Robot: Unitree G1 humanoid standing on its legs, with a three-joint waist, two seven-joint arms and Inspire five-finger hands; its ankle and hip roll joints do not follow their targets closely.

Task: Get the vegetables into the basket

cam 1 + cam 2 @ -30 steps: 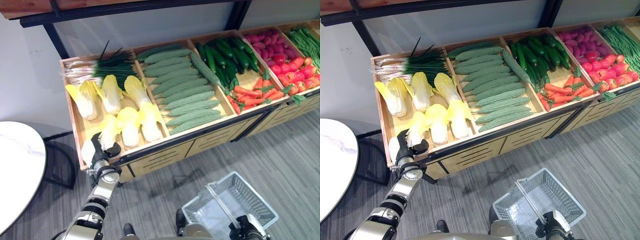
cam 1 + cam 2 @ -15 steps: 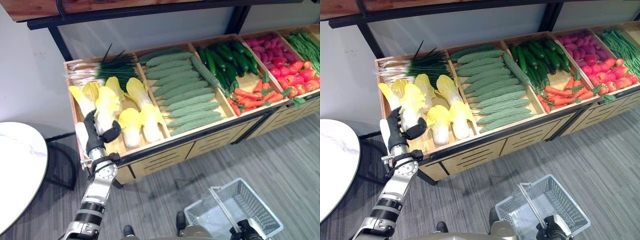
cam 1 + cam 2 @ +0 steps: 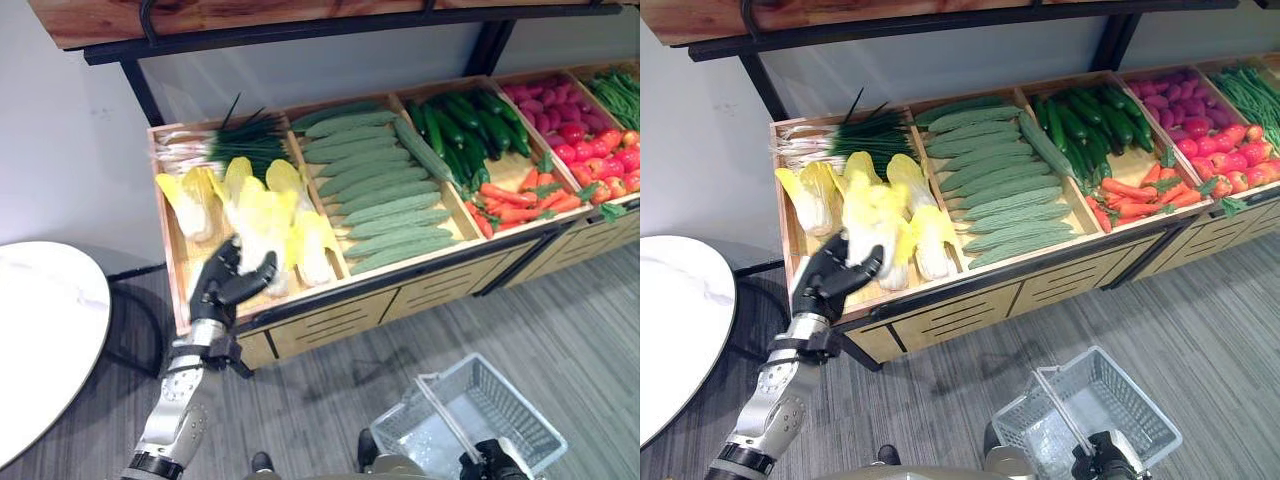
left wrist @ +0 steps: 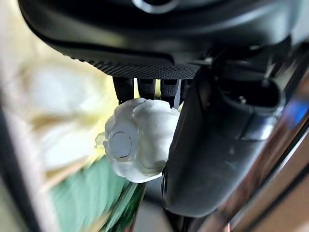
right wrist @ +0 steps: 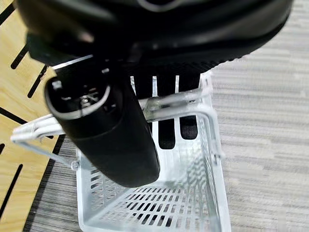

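Left eye view: a yellow-leaved cabbage head (image 3: 262, 222) is clasped in the left hand (image 3: 222, 285), fingers and thumb curled round its white stem end. One second earlier this hand reached low at the front rim of the leftmost crate compartment (image 3: 176, 270); half a second ago it was already lifting the head. Now the head is raised off the crate floor and carried toward 3 o'clock, overlapping the other cabbages (image 3: 310, 240). The pick therefore appears complete; transfer to the basket remains.

Left wrist view: the cut base of the cabbage (image 4: 139, 140) shows as a lumpy white knob with a round flat scar, pressed between the ribbed fingers (image 4: 145, 88) and the thumb (image 4: 217, 145). Pale yellow leaf runs beyond it, though motion blur leaves the far end uncertain.

The white wire basket (image 3: 1095, 410) hangs at 5 o'clock from the cabbage, well apart and lower, above the grey striped floor (image 3: 560, 310). Right wrist view: the right hand (image 5: 164, 96) has its fingers curled about the basket's thin wire handle (image 5: 183, 104); the open mesh inside holds nothing.

Outward from the cabbages: spring onions (image 3: 235, 145) at 12 o'clock, slim and dark green; bumpy pale-green cucumbers (image 3: 385, 195) at 3 o'clock; smooth dark cucumbers (image 3: 470, 120), small carrots (image 3: 515, 195) and red fruits (image 3: 590, 150) beyond. A round white tabletop (image 3: 40, 330) lies at 9 o'clock.
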